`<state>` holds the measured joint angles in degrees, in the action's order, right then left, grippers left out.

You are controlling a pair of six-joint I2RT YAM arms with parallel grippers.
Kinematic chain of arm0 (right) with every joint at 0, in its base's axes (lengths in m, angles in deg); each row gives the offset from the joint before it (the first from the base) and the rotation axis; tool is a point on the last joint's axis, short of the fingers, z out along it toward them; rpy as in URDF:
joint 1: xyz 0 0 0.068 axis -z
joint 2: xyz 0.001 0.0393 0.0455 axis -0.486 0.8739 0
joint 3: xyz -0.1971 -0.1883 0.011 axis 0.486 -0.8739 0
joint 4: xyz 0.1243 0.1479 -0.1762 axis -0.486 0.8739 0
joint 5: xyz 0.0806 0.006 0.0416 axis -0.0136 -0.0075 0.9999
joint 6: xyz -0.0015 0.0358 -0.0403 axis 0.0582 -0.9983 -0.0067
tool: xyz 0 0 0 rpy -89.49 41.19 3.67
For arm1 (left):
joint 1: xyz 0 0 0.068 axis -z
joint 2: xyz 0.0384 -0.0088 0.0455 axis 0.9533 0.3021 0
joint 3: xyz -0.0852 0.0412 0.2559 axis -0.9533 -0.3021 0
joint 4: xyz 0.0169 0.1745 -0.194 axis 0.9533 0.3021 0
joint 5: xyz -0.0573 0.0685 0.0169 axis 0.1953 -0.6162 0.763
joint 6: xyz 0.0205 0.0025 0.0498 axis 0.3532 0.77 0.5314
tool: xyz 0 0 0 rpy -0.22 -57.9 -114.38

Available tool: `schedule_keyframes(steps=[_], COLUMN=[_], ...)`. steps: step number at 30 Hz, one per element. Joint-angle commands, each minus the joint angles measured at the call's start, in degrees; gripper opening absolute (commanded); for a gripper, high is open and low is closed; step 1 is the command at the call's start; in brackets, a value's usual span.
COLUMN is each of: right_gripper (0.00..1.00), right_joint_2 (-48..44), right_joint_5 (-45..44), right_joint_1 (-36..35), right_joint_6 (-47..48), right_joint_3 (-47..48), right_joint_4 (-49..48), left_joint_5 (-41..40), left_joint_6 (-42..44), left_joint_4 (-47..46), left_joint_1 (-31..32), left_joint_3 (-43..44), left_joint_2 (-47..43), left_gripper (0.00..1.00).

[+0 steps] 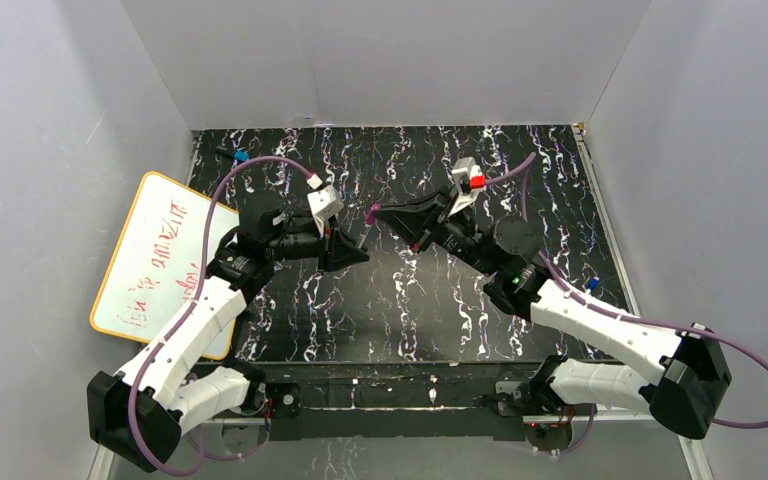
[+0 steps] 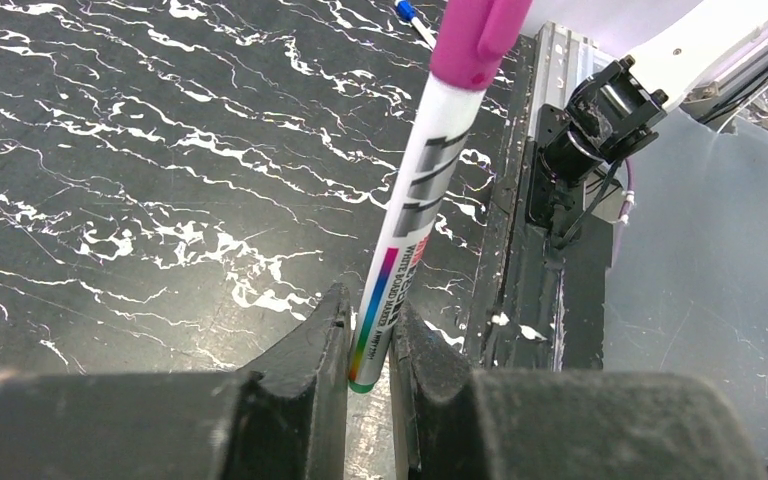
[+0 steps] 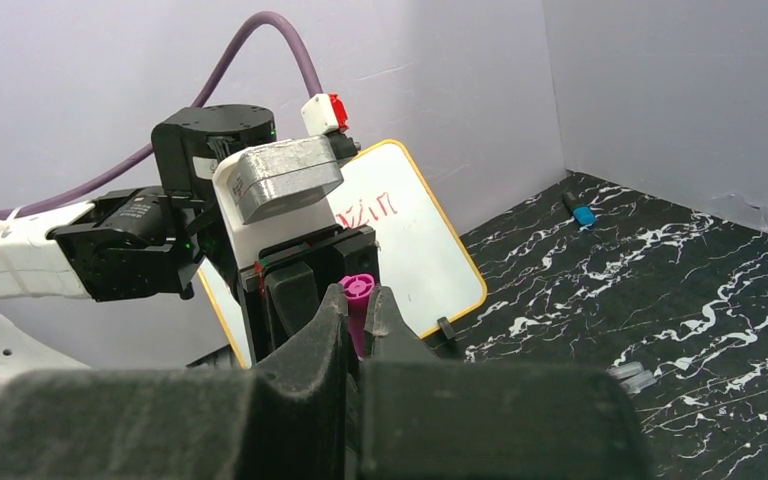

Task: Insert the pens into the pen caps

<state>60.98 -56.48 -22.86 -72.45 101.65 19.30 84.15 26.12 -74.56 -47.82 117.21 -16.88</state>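
Above mid-desk (image 1: 360,320), the left fingers (image 2: 300,355) pinch the pen (image 2: 415,200) by its tail, aiming its tip right into the cap (image 3: 357,290), seemingly seated, which the right fingers (image 3: 310,335) pinch steady.

A robotics lab bench cell — plain white walls (image 1: 390,60); black marbled tabletop (image 1: 380,310); cabled robot arms (image 1: 600,325) at its edge

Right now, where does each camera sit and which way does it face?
Top external: high behind the bases, looking down on the table; left arm and right arm both show.
Left wrist: on the left arm, facing past the left claw along the pen toward the right arm.
Right wrist: on the right arm, facing past the right claw toward the left arm and whiteboard.
Shared: both wrist views show the magenta cap.
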Motion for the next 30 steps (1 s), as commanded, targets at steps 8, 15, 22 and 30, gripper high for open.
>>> schedule_keyframes(steps=[8, 15, 22, 30], right_gripper=[0.84, 0.95, 0.99, 0.99], right_joint_2=[-0.89, -3.28, -0.71, 5.91], right_joint_5=[7.51, 0.00, 1.60, 6.75], right_joint_1=[-5.01, -5.01, -4.64, -2.29], right_joint_6=[1.61, 5.03, 11.31, 12.72], right_joint_3=[-0.97, -0.68, 3.85, 9.35], right_joint_4=[12.48, 10.13, 7.57, 5.72], left_joint_5=[-7.40, -6.38, 2.09, 10.54], left_joint_6=[-2.35, -3.33, -6.77, -9.83], left_joint_4=[-7.38, -7.60, -9.32, -12.74], left_joint_1=[-1.31, -1.31, -1.31, -1.22], left_joint_3=[2.40, -1.05, -4.67, -8.07], left_joint_2=[-1.50, -2.52, -2.81, -5.15], left_gripper=[0.00, 0.00, 0.00, 0.00])
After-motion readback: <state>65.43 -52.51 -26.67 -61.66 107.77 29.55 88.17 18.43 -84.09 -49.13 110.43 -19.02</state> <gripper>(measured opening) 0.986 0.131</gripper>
